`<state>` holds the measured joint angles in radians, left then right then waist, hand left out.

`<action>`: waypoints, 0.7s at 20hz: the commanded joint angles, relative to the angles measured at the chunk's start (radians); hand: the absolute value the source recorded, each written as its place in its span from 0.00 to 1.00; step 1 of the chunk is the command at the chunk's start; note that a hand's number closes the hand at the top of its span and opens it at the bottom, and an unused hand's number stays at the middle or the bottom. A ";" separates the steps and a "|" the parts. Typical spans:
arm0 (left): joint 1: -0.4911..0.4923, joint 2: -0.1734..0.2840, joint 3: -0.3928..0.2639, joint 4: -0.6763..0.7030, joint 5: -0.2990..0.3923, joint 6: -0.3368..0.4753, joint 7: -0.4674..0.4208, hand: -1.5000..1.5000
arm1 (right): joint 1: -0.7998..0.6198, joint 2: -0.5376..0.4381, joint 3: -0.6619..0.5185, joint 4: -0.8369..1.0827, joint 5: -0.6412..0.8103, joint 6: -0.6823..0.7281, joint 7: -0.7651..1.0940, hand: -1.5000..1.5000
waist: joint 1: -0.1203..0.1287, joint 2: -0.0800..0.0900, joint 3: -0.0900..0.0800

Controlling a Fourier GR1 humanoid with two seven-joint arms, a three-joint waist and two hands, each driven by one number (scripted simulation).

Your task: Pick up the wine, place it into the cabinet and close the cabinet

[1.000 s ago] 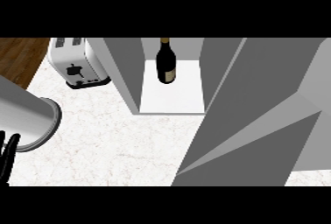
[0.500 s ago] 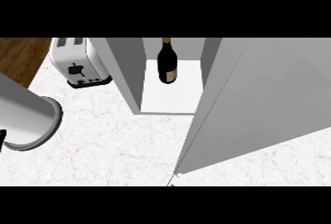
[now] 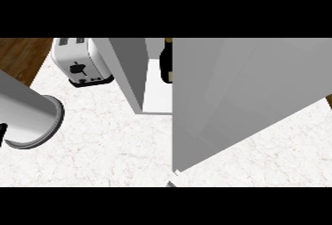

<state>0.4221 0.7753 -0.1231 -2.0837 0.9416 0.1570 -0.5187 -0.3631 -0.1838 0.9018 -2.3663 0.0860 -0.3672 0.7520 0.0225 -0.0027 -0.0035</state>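
Note:
A dark wine bottle (image 3: 166, 66) stands inside the white cabinet (image 3: 131, 72) at the top middle, and only its left part shows. The cabinet's grey door (image 3: 240, 96) covers most of the opening and hides the rest of the bottle. A grey-white cylinder stands at the left edge, well apart from the cabinet. Only a black sliver of the left hand (image 3: 2, 132) shows there. The right hand shows nowhere in the head view.
A silver toaster (image 3: 77, 63) stands on the white marble counter (image 3: 110, 154) just left of the cabinet. Brown wooden floor (image 3: 19, 55) lies beyond the counter's edge at the top left.
The cabinet door has swung left across the opening and now covers the right part of the bottle. The left hand has drawn back toward the left edge.

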 commanded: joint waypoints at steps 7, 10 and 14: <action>-0.007 -0.038 -0.004 0.026 -0.009 -0.036 0.015 0.00 | -0.406 0.177 -0.126 0.300 -0.191 -0.127 -0.008 1.00 | 0.024 0.004 0.000; -0.081 -0.059 -0.033 0.019 -0.031 0.042 0.054 0.00 | -0.583 0.180 -0.241 0.441 -0.281 -0.141 -0.018 1.00 | 0.018 0.009 0.001; -0.116 -0.086 -0.035 0.097 -0.049 0.017 0.043 0.00 | -0.766 0.182 -0.307 0.637 -0.352 -0.196 -0.095 1.00 | 0.015 0.009 0.001</action>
<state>0.3451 0.7167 -0.1441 -2.0479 0.9130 0.1829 -0.4721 -0.9566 -0.0219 0.6794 -1.8874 -0.1908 -0.5253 0.6964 0.0425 0.0046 -0.0027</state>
